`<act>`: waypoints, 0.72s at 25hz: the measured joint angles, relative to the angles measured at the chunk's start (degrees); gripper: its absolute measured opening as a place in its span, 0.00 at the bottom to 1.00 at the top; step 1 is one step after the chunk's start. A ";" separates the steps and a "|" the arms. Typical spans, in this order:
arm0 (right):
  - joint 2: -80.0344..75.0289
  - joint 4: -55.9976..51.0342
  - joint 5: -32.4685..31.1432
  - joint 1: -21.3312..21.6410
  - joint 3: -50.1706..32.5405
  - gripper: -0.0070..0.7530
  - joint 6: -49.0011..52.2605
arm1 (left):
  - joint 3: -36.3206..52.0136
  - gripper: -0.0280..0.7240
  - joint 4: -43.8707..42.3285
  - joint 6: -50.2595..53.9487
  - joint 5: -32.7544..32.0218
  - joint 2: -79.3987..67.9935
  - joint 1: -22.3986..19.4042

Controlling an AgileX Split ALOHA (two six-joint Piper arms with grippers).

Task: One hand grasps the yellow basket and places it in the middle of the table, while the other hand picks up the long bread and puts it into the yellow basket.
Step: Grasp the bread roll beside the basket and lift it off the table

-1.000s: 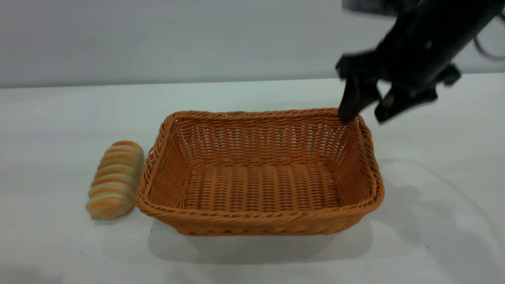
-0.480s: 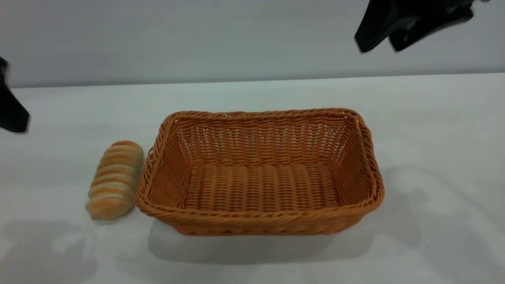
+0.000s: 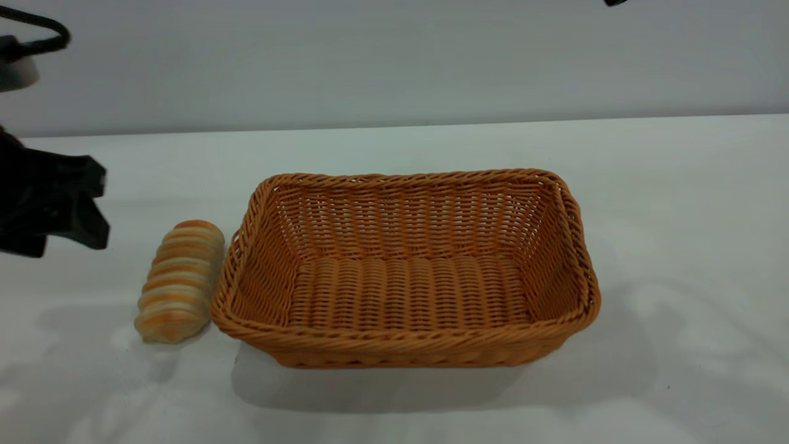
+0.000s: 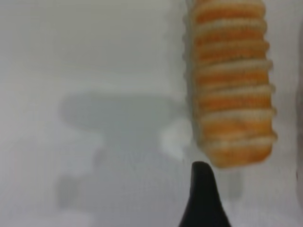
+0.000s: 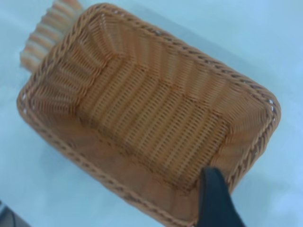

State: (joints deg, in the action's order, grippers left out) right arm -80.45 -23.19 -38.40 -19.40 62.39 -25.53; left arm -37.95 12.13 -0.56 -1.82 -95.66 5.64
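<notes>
basket: large rectangular orange-tan woven wicker yellow basket (image 3: 407, 271) with flared sides and braided rim, standing upright near the middle of the broad plain white table (image 3: 678, 203); nothing lies inside it; no gripper touches it.
basket, right wrist view: the same basket (image 5: 147, 118) seen from well above, whole rim visible, floor bare.
bread: small oblong long bread (image 3: 179, 280), ridged top striped orange-brown and cream, lying flat on the table just beside the basket's left short side, long axis running roughly front to back; very close to the rim, contact cannot be told.
bread, left wrist view: the loaf (image 4: 232, 80) fills one side of the picture, stripes up, resting on the white surface; a grey shadow lies beside it.
bread, right wrist view: one striped end (image 5: 45, 33) peeks out past a basket corner.
left gripper: black left gripper (image 3: 52, 206) at the left edge of the exterior view, above the table, near the bread's far end but apart from it; holds nothing.
left fingers: only one black fingertip (image 4: 202, 198) shows in the wrist view, close to the loaf's end; spread or closed cannot be told.
right gripper: black right gripper high above the basket; only a dark sliver shows at the top edge of the exterior view.
right fingers: one black finger (image 5: 215, 198) shows over the basket's rim in its wrist view, far above it; spacing cannot be told.
</notes>
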 joint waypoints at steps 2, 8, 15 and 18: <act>0.89 0.02 -0.95 0.00 0.00 0.65 -1.42 | -2.02 0.80 0.00 0.00 0.30 -2.84 0.00; 3.49 0.05 -1.54 0.00 0.00 0.65 -2.11 | -7.92 0.80 0.06 0.00 0.25 -9.87 0.00; 3.99 0.05 -1.70 0.00 0.00 0.65 -2.19 | -11.85 0.80 0.06 0.00 0.25 -17.13 0.00; 3.99 0.05 -1.70 0.00 0.00 0.65 -2.24 | -12.91 0.80 0.06 0.00 0.23 -20.18 0.00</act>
State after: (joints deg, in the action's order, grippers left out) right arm -76.46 -23.14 -40.10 -19.40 62.39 -27.77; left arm -50.86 12.19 -0.56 -1.59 -115.84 5.64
